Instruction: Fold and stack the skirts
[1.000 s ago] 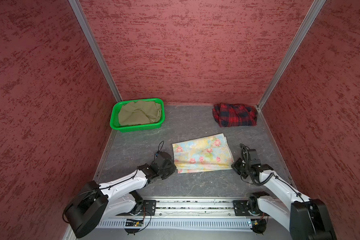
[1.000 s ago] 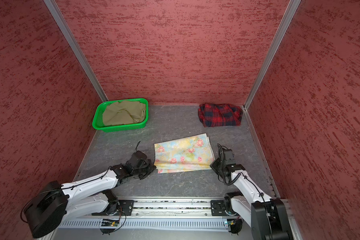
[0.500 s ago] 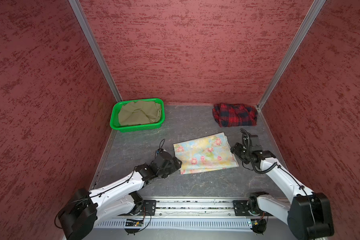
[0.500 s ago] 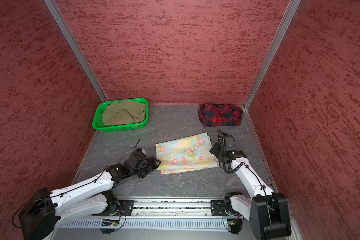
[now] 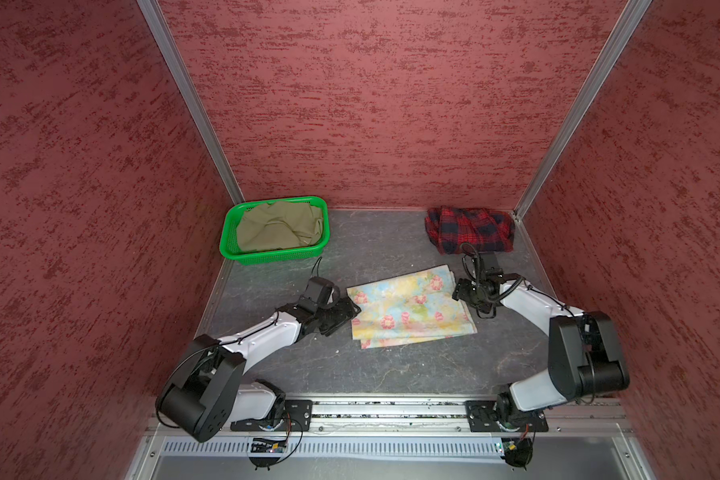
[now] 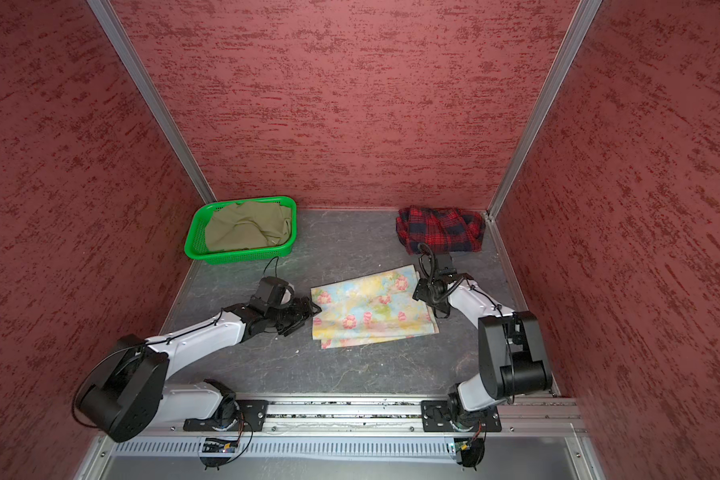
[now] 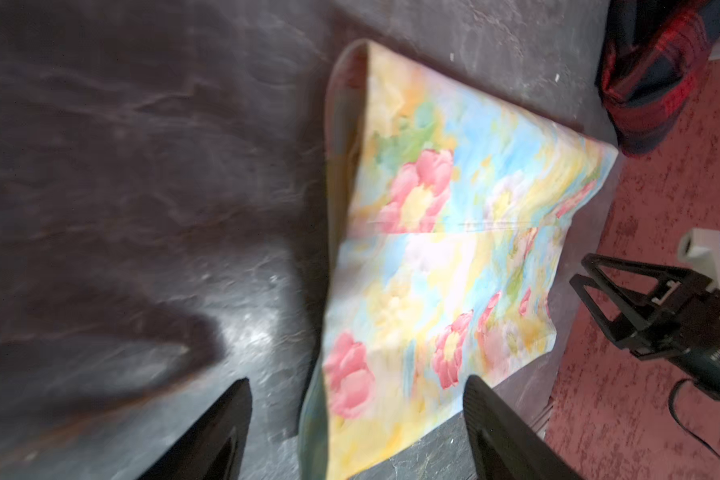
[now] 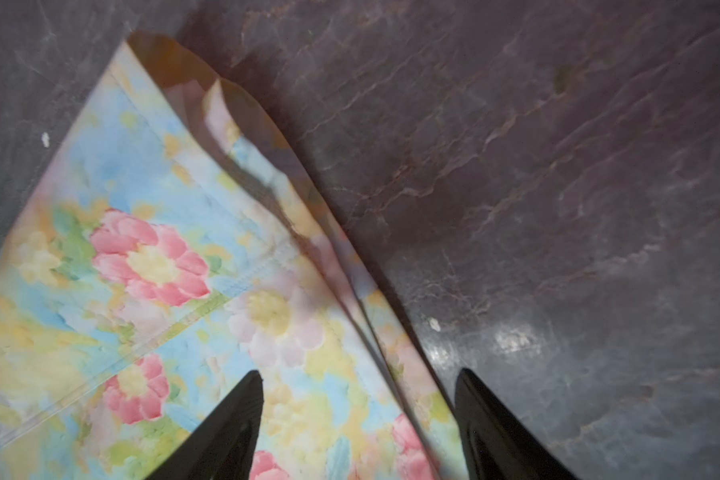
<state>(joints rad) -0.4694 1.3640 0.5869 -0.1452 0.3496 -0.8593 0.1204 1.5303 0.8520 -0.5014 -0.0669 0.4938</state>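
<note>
The pastel floral skirt [image 5: 408,307] [image 6: 371,309] lies folded flat in the middle of the dark floor. My left gripper [image 5: 344,312] [image 6: 308,309] [image 7: 356,382] is open, and the skirt's left edge [image 7: 433,249] lies between its fingers. My right gripper [image 5: 468,303] [image 6: 429,303] [image 8: 358,378] is open over the right edge, where the layered hems [image 8: 142,270] show. The red-and-navy plaid skirt [image 5: 470,235] [image 6: 439,228] [image 7: 649,83] lies bunched in the back right corner. The olive skirt [image 5: 279,226] [image 6: 246,228] lies crumpled in the basket.
A green perforated basket [image 5: 275,254] [image 6: 242,255] stands at the back left against the wall. Red textured walls close in the floor on three sides. A metal rail [image 5: 391,409] carrying both arm bases runs along the front edge.
Both grippers were shut at the floral skirt's near corners a second ago. They have opened and moved back along its side edges. The skirt has shifted slightly.
</note>
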